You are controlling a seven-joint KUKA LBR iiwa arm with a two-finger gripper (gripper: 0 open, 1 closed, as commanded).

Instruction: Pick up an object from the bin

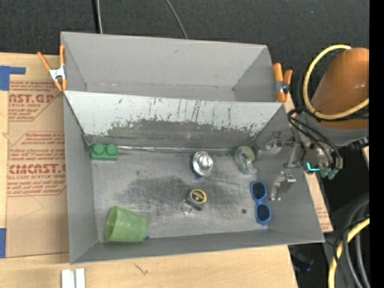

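Pincer (279, 188) | just right of sunglasses (259, 203) | blue frame, lying flat

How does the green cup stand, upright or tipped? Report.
Tipped: the green cup lies on its side in the bin's near left corner.

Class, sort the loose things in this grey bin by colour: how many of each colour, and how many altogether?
Green: 2 (toy brick, cup)
Blue: 1 (sunglasses)
Silver: 1 (shiny round piece)
Yellow and black: 1 (small ring-shaped piece)
Pale greenish: 1 (see-through round piece)
Total: 6
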